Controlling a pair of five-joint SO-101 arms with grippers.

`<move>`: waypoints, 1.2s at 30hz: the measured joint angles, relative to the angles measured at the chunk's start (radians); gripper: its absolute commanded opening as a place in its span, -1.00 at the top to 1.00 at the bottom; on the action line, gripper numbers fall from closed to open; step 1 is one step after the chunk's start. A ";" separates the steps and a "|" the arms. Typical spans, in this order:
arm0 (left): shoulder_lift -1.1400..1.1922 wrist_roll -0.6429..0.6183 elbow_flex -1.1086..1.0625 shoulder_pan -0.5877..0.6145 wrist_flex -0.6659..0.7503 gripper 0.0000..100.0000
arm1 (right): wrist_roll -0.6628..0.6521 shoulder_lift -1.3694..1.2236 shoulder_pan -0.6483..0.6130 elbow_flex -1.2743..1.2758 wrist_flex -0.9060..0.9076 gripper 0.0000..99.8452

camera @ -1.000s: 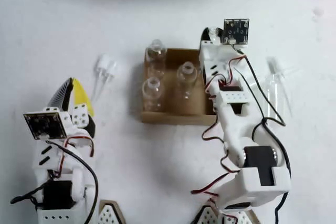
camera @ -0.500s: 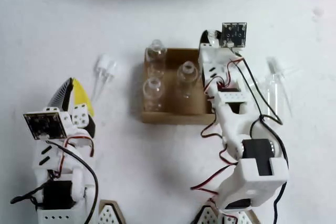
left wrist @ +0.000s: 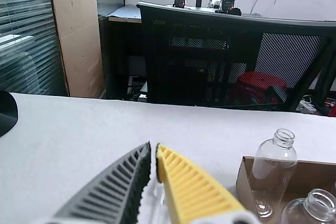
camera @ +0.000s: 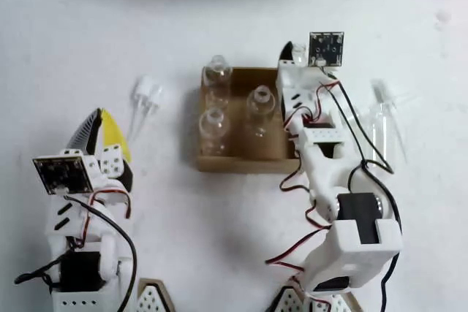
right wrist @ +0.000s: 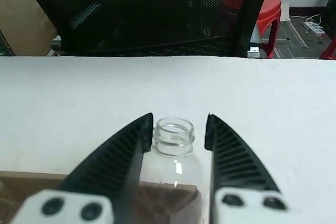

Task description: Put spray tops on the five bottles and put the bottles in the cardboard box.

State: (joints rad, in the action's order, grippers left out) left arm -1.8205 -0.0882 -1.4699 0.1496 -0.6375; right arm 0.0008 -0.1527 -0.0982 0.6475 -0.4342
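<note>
Right wrist view: I record the right gripper (right wrist: pixel 178 118) with its jaws narrowly parted on either side of the neck of an uncapped bottle (right wrist: pixel 173 153), not clamped on it. This bottle stands upright at the far right corner of the cardboard box (camera: pixel 241 164). It is inside. Three other bottles (camera: pixel 260 104) stand uncapped in the box. The left gripper (left wrist: pixel 153 153) is closed on nothing, near the spray tops (camera: pixel 146 96).

I watch from straight overhead; both wrist cameras sit low, facing the far edge, sharing the cardboard box (camera: pixel 241 164).
</note>
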 measured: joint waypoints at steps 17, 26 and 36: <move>0.000 0.000 0.000 0.000 0.000 0.95 | 0.089 0.043 0.018 -0.311 0.511 0.72; 0.000 0.000 0.000 0.000 0.000 0.95 | 0.120 -0.226 0.018 -0.899 1.140 0.72; 0.000 0.000 0.000 0.000 0.000 0.95 | 0.121 -0.508 0.020 -1.303 1.395 0.75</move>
State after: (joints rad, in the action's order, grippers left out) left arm -1.8205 -0.0882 -1.4699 0.1496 -0.6375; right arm 0.1220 -0.6605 -0.0783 -0.6552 0.9605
